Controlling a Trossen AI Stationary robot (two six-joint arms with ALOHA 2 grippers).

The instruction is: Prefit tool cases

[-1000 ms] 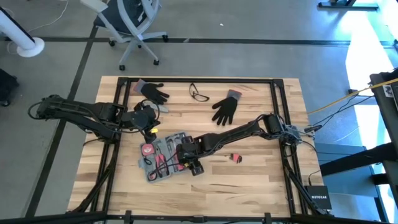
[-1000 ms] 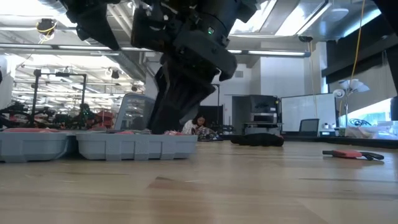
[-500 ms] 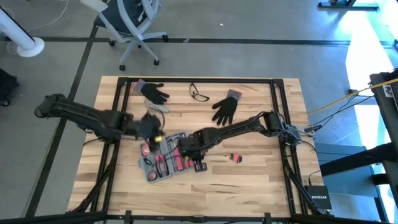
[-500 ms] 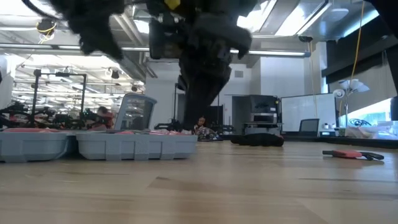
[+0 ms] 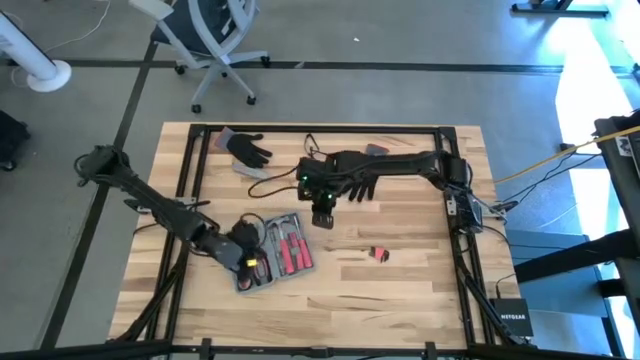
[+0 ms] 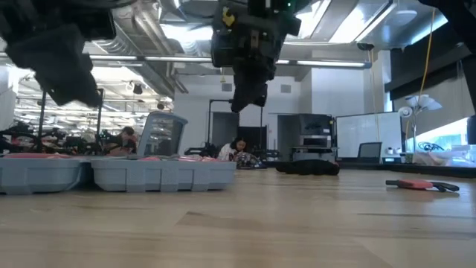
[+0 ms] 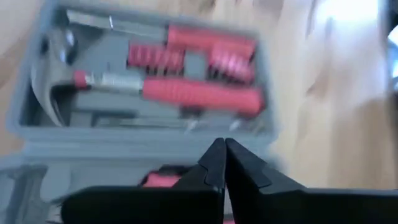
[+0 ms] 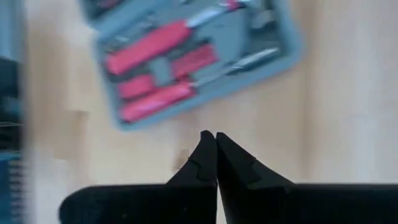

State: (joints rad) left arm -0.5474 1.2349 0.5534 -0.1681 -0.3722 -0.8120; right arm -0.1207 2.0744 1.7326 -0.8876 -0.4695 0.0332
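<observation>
The blue-grey tool case point(image 5: 272, 256) lies open and flat on the wooden table, with red-handled tools and a hammer point(image 7: 56, 68) in its recesses. The low view shows its walls point(image 6: 119, 175) resting on the tabletop. My left gripper point(image 5: 248, 263) hangs shut over the case's left half, above it point(image 7: 220, 144). My right gripper point(image 5: 322, 216) is shut and holds nothing. It hangs well above bare table on the far side of the case point(image 6: 249, 97), with the case point(image 8: 193, 59) showing beyond its tips point(image 8: 215, 134).
Two black gloves point(image 5: 250, 148) point(image 5: 362, 175) and a pair of glasses point(image 5: 312, 148) lie near the far edge. A slim grey bar point(image 5: 258, 170) is between them and the case. A small red item point(image 5: 379, 254) lies right of the case. A black frame rims the table.
My right gripper has risen from the case's right end and swung toward the far edge, turning as it went. My left gripper has come from the far side toward the near edge and sunk over the case's left half. The case has stayed in place.
</observation>
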